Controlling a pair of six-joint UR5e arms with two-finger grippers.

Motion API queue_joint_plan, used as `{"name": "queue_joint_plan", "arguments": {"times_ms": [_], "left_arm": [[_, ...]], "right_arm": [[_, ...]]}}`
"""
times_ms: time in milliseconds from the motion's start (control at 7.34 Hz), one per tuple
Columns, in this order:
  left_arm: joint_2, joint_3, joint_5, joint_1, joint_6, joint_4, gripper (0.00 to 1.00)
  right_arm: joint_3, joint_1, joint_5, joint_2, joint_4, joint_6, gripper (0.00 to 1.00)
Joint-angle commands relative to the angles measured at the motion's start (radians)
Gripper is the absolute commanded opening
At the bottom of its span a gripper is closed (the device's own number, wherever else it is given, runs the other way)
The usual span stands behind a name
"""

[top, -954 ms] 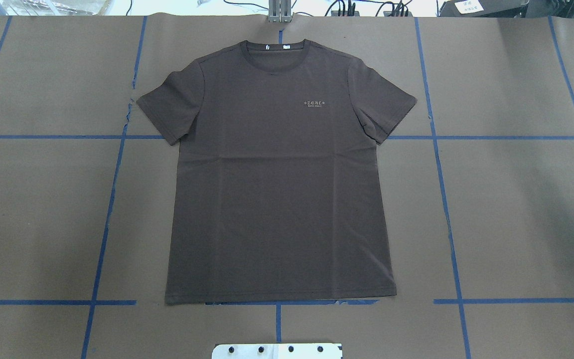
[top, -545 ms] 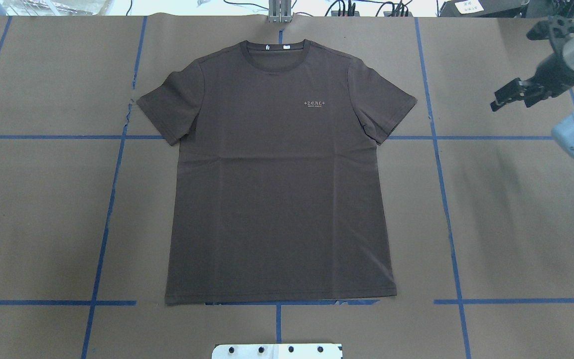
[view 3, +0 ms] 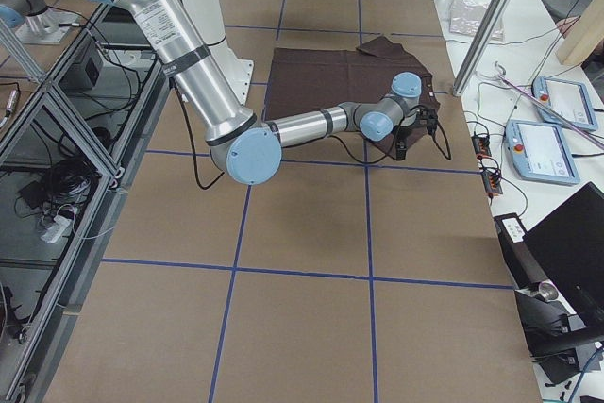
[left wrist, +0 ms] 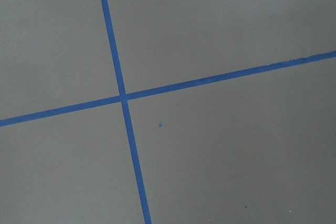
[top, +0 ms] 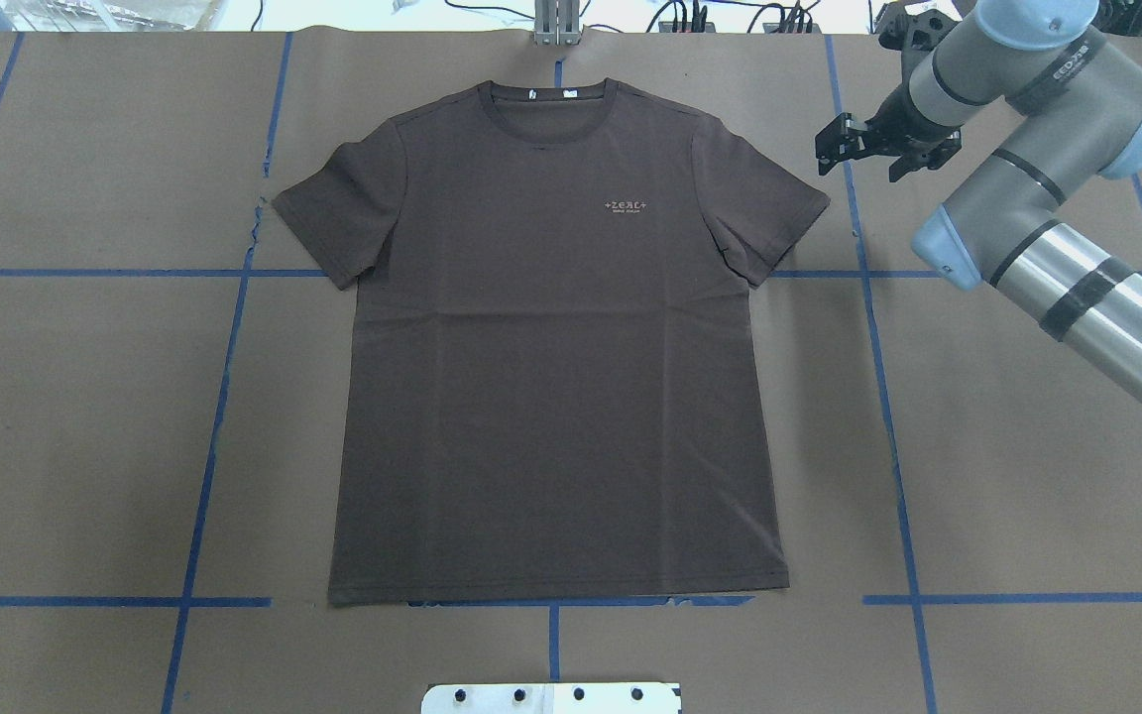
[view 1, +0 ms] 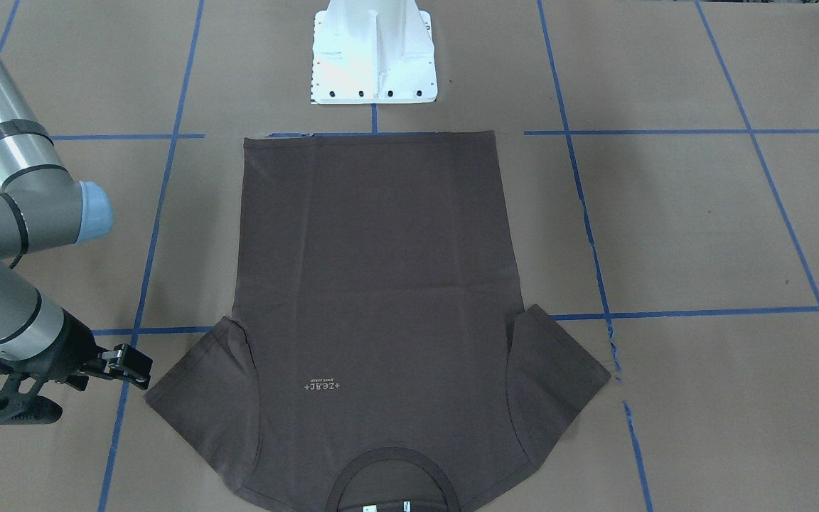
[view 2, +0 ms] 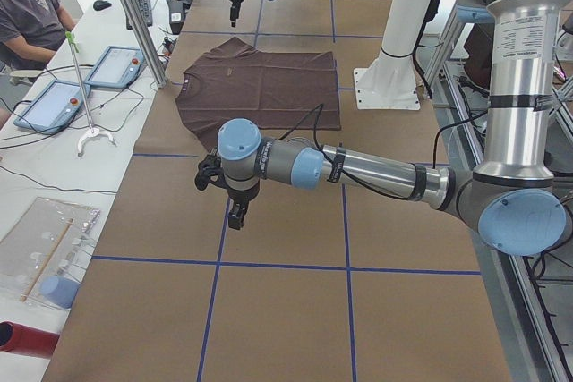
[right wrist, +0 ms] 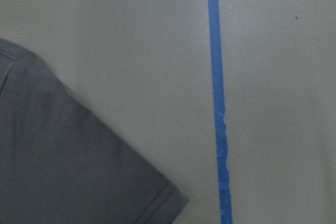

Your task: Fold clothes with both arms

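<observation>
Front-facing: T-shirt (view 1: pixel 374 284) lay flat, front up, hem toward base plate (view 1: pixel 374 64), collar at near edge. Right gripper (view 1: pixel 136 366) hung just beside 1 sleeve (view 1: pixel 200 398), not touching.
Overhead: right gripper (top: pixel 866 161) had fingers spread apart, empty; bare brown paper (top: pixel 1027 446) wide on both T-shirt sides.
Left side: left gripper (view 2: pixel 236 214) over brown paper, well apart from T-shirt (view 2: pixel 260 87); finger opening could not be told.
Right wrist: sleeve (right wrist: pixel 79 171) corner near blue tape line (right wrist: pixel 216 103), apart.

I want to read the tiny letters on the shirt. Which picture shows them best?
The overhead view: the letters are upright there. The front-facing view shows them upside down. In the side views they are too small to read, and the wrist views miss them.
</observation>
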Motion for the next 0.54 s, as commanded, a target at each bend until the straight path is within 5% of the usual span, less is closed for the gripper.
{"name": "queue_joint_plan", "arguments": {"times_ms": [0,409], "left_arm": [[-0.001,-0.021,0.003,0.001,-0.039,-0.005,1.00],[0.005,-0.029,0.000,0.001,-0.042,-0.096,1.00]], "right_arm": [[-0.068,-0.026,-0.023,0.046,0.003,0.062,0.99],[-0.123,-0.049,-0.070,0.077,0.005,0.112,0.85]]}}
